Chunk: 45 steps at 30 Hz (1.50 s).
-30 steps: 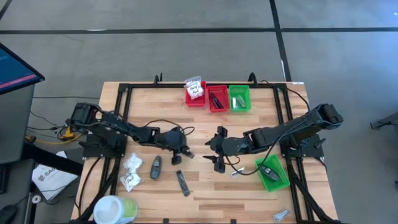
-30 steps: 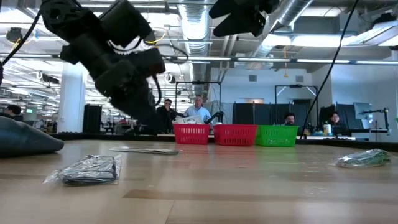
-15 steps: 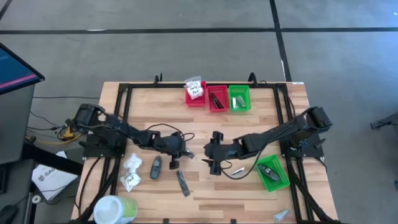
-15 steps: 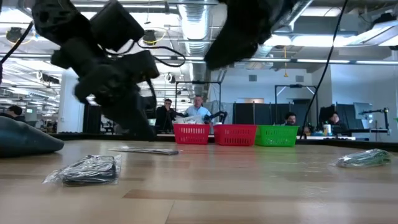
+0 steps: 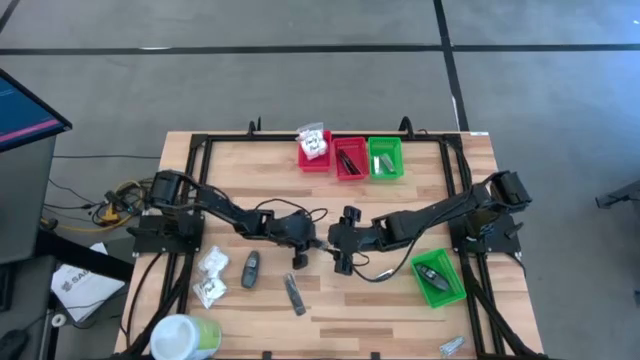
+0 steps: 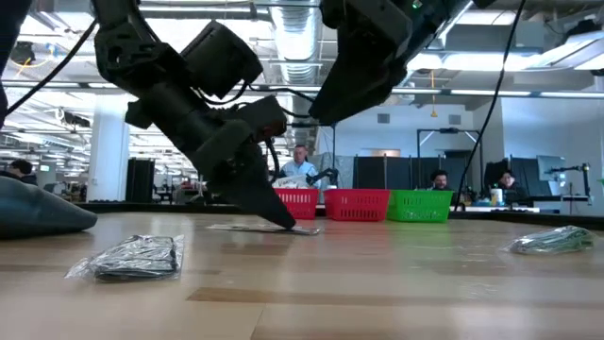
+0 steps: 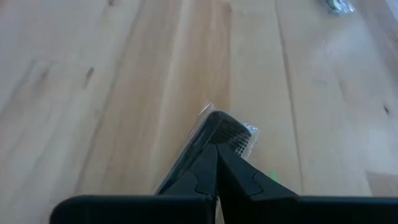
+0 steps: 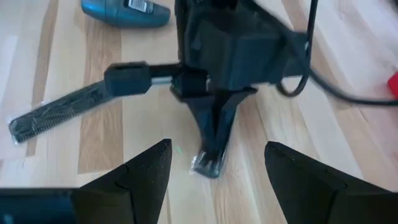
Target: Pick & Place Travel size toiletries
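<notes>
Item: dark comb in a clear wrapper (image 7: pixel 229 134), lying flat on the wooden desk (image 5: pixel 330 195) near the centre of the high view. The tip of the left end effector (image 7: pixel 217 163) rests on its near end; the fingers (image 7: pixel 198 177) are pressed fully together and nothing sits between them. In the right wrist view the same packet (image 8: pixel 208 163) shows just under that closed tip (image 8: pixel 212 140).

Right end effector (image 5: pixel 345 262): just right of the left one at the desk's centre, above the surface, fingers (image 8: pixel 140 177) spread wide and empty, straddling the packet from above.

Other toiletries on the desk:
- long dark wrapped stick (image 5: pixel 293 295), lower centre of the high view; also seen in the right wrist view (image 8: pixel 59 112).
- dark oval item (image 5: pixel 250 268), left of the stick; blue-grey in the right wrist view (image 8: pixel 124 12).
- two white crinkly packets (image 5: pixel 211 275), lower left.
- silvery sachets (image 5: pixel 451 346), lower right corner.
- wrapped dark packet (image 6: pixel 137 257), left foreground of the low view; a greenish clear packet (image 6: pixel 555 240) at its right edge.

Containers:
- red bin (image 5: pixel 303 155) holding white packets, second red bin (image 5: pixel 350 172), green bin (image 5: pixel 385 173), in a row at the top centre edge.
- loose green bin (image 5: pixel 440 292) holding a dark item, lower right.
- white-and-green tub (image 5: pixel 183 338), bottom left corner.

Background of the low view: people seated (image 6: pixel 300 165) behind the bins.
</notes>
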Available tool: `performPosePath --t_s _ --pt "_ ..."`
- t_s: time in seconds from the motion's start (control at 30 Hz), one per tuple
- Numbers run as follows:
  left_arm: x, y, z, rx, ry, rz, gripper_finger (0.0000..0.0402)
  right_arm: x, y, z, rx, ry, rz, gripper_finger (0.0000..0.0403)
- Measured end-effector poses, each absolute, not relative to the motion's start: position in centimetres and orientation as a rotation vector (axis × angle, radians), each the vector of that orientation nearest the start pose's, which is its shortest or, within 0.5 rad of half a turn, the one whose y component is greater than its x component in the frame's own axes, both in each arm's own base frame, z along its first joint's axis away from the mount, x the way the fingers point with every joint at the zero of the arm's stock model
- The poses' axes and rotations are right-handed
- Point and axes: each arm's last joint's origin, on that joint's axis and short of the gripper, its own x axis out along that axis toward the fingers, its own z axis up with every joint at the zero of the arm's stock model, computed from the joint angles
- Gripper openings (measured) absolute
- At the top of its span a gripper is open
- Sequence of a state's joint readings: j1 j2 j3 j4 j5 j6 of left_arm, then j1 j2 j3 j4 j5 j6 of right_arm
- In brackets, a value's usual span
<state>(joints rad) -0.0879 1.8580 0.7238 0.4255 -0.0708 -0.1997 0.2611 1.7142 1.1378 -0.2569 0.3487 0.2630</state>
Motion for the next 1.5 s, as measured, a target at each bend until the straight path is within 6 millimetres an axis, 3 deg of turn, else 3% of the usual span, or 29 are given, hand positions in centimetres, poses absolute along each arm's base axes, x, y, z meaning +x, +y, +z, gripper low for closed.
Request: performPosePath --t_s 0.17,0.33,0.47,0.67,0.97,1.13,1.27,1.5 --pt "31.6 -3.0 11.7 -0.092 0.634 0.064 0.0000 34.7 8.6 21.0 -0.015 0.792 -0.199 0.0249" --pt "29.1 -2.6 12.3 -0.068 0.617 0.128 0.0000 34.7 9.1 20.9 -0.061 0.775 -0.232 0.0249" --pt "27.0 -1.3 11.7 -0.081 0.637 0.231 0.0000 34.6 9.0 20.9 -0.085 0.761 -0.286 0.0249" --pt "25.4 0.1 10.5 -0.140 0.686 0.283 0.0000 34.5 9.0 20.8 -0.106 0.780 -0.286 0.0249" --pt "25.5 -1.0 10.5 -0.225 0.691 0.200 0.0000 34.5 8.5 20.1 -0.092 0.694 -0.279 0.0249" --pt "26.1 -2.0 11.5 -0.191 0.647 0.165 0.0000 32.8 6.2 18.5 0.024 0.534 -0.226 0.0249" --pt "26.1 -1.9 12.1 -0.142 0.618 0.178 0.0000 31.3 5.0 18.9 0.090 0.434 -0.179 0.0249" --pt "26.0 -1.5 12.0 -0.140 0.625 0.204 0.0000 30.8 5.6 19.6 0.102 0.363 -0.142 0.0249"
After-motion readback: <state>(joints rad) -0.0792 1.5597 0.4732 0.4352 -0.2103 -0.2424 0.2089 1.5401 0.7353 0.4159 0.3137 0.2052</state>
